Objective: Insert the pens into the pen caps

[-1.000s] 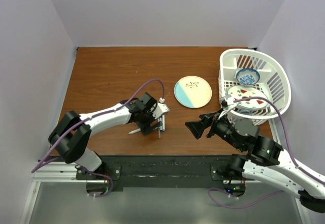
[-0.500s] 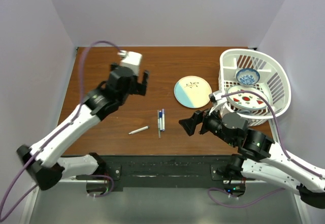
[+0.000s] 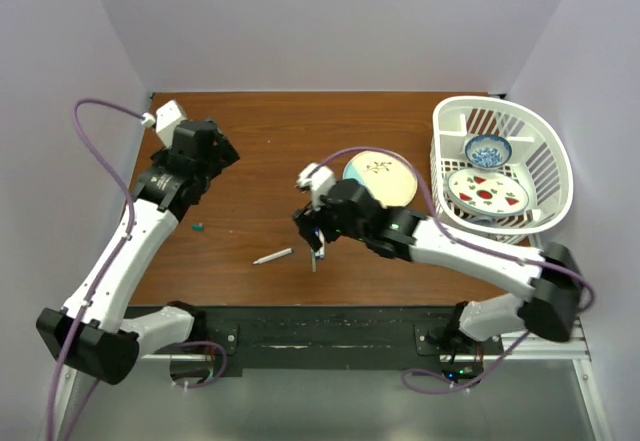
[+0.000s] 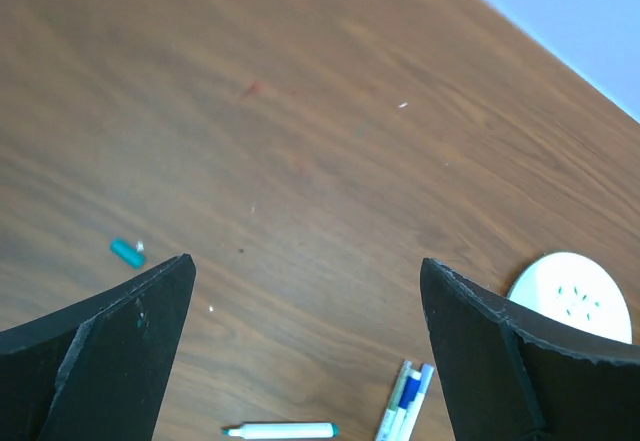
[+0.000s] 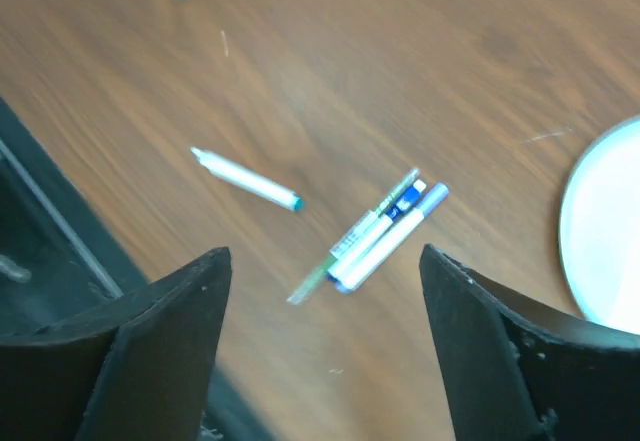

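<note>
Right gripper hovers over 3 pens lying side by side, fingers spread, empty; 4th pen at their 8 o'clock from above. Left gripper gapes wide, empty too. Light, slick, stiff sticks: I'd pinch mid-barrel.

Lone pen between cap and pen trio

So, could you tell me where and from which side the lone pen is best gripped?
Take the lone pen at mid-barrel, straight down from above, jaws across its length. It lies flat on the table, apart from the other pens, so both long sides are free.
</note>
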You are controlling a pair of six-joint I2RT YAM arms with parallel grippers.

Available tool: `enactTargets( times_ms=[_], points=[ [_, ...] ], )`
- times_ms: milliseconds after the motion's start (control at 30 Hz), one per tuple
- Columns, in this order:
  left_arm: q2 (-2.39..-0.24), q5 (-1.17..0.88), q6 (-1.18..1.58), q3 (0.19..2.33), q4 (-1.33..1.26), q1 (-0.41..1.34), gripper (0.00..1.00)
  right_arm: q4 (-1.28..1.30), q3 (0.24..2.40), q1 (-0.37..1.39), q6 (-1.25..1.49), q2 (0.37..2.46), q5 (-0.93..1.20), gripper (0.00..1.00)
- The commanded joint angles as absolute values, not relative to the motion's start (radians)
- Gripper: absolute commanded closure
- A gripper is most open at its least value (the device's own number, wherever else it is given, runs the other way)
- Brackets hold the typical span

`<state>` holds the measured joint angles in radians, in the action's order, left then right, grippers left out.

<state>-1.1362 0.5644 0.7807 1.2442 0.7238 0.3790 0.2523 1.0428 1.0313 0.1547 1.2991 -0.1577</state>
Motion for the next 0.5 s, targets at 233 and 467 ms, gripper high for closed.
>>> enactTargets(
  times_ms=[233, 467],
  points=[
    [-1.115, 0.092, 1.011, 1.036, 0.758, -0.147, 0.00, 0.230, 1.196, 1.037, -0.489, 1.660, 0.294, 0.23],
    [-1.155, 0.006, 0.979, 0.924, 0.692, -0.253, 0.05, 0.394, 1.397, 1.038, -0.584, 1.908, 0.411, 0.31]
  ],
)
